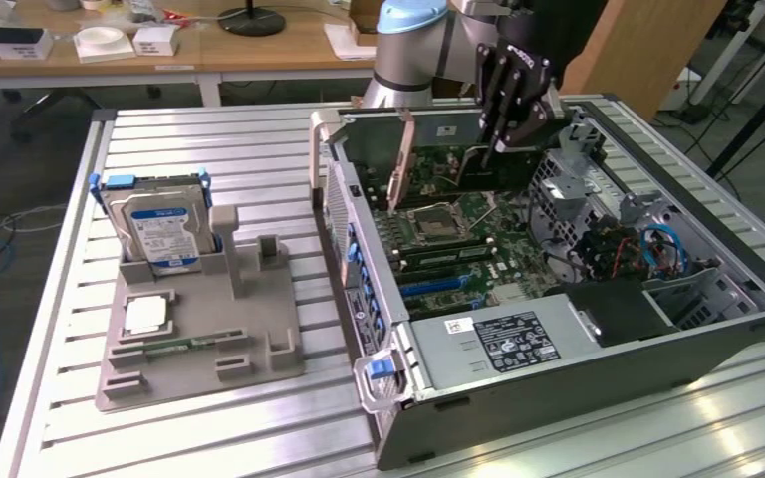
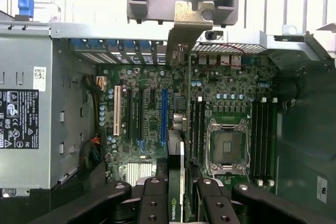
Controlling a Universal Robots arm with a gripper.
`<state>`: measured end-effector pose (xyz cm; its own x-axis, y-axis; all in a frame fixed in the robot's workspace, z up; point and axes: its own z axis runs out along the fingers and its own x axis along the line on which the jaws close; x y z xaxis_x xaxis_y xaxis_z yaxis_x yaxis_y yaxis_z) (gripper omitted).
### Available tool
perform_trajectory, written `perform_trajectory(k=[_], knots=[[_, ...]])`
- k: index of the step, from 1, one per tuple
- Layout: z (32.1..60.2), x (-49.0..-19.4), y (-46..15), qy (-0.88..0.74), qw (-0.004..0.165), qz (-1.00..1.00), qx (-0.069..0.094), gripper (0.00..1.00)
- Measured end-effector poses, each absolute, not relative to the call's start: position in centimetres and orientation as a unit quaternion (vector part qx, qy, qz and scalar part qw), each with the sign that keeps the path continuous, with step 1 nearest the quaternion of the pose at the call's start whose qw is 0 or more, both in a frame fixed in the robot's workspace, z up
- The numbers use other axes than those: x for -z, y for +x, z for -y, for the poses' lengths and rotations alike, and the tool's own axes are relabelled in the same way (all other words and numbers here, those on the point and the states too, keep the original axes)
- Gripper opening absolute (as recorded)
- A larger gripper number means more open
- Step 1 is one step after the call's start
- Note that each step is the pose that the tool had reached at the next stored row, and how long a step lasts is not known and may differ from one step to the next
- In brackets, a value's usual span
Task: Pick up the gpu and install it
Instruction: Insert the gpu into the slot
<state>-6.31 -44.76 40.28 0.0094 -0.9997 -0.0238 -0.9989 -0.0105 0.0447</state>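
The gpu (image 1: pixel 425 139), a thin green-and-dark card with a pale metal bracket (image 1: pixel 402 164) at one end, hangs on edge above the motherboard (image 1: pixel 469 254) inside the open computer case (image 1: pixel 596 398). My gripper (image 1: pixel 496 149) is shut on the card's far end and reaches down from above. In the wrist view the gpu (image 2: pixel 178 156) runs edge-on between my two black fingers (image 2: pixel 152 203), and its bracket (image 2: pixel 185 22) stands at the case's rear wall. The card hovers over the board between the blue slot (image 2: pixel 164 116) and the memory slots, not seated.
A silver hard drive (image 1: pixel 159 231) stands in a grey holder (image 1: pixel 203 349) at the exterior view's left, with a small memory stick (image 1: pixel 186 346) lying low in it. Inside the case are the power supply (image 1: pixel 509 339), the CPU socket (image 2: pixel 227 148) and cables (image 1: pixel 636 249).
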Motion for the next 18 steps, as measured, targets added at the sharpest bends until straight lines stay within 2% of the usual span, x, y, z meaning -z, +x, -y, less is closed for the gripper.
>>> perform_trajectory(k=[18], knots=[[43.7,-39.8,-5.6,0.721,0.008,0.692,0.024,0.26]])
